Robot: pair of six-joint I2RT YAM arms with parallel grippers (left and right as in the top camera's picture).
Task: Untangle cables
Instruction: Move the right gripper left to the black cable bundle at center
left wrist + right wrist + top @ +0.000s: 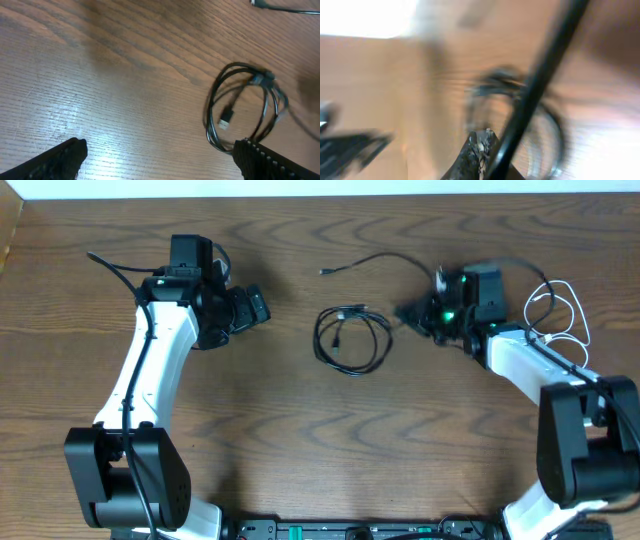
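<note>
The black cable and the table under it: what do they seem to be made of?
Black cable: probably a plastic or rubber jacket, slightly glossy; it bends in loose loops and catches light. Its plug has a pale, perhaps metal, tip. Table: wood or wood-look laminate, smooth; brown grain lines with soft glare.

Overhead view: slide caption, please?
Coiled black cable between open left end effector and shut right end effector; white cable far right.

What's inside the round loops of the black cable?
A small plug end lies inside the black cable coil, on bare wooden table. The left gripper is off to the coil's left, above the table.
</note>
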